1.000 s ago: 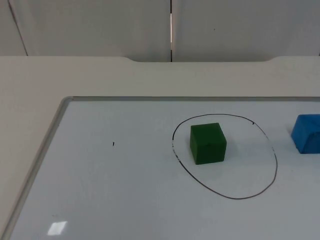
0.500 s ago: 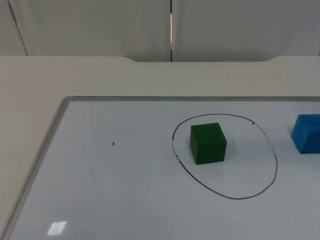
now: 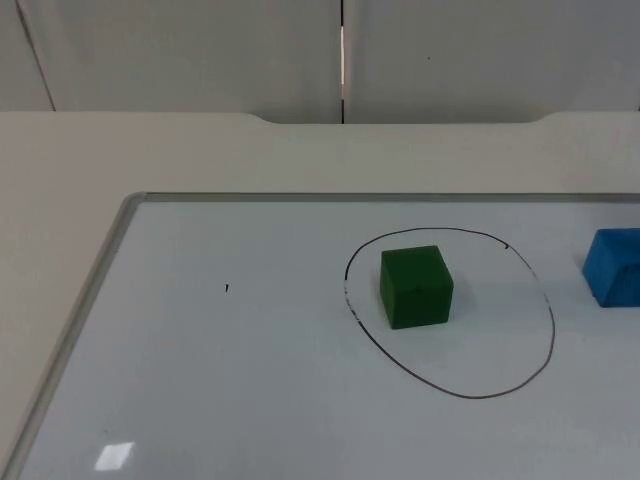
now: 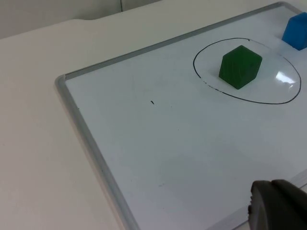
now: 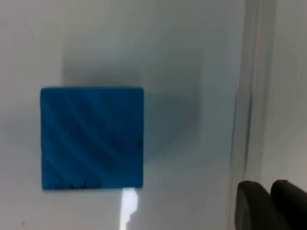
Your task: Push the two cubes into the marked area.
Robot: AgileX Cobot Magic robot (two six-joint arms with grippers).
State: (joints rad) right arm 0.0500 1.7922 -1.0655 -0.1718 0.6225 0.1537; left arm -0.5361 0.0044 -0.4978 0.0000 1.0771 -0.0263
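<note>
Neither cube has moved: green cube (image 3: 415, 287) sits inside the drawn ring (image 3: 548, 330); blue cube (image 5: 92, 138) lies beside the right claw (image 5: 268, 203), whose grip cannot be told.

A fixed top camera looks down and forward across the whiteboard (image 3: 200, 400). The left wrist camera views it obliquely from farther off; both share the green cube (image 3: 415, 286). The right wrist camera looks straight down, close above the blue cube (image 5: 92, 137).

Illumination is bright, even and overhead. A glare patch lies on the whiteboard (image 3: 200, 400). The green cube (image 3: 416, 287) casts only a faint shadow. In the right wrist view, the blue cube (image 5: 92, 138) appears soft, with a diffuse shadow alongside.
</note>
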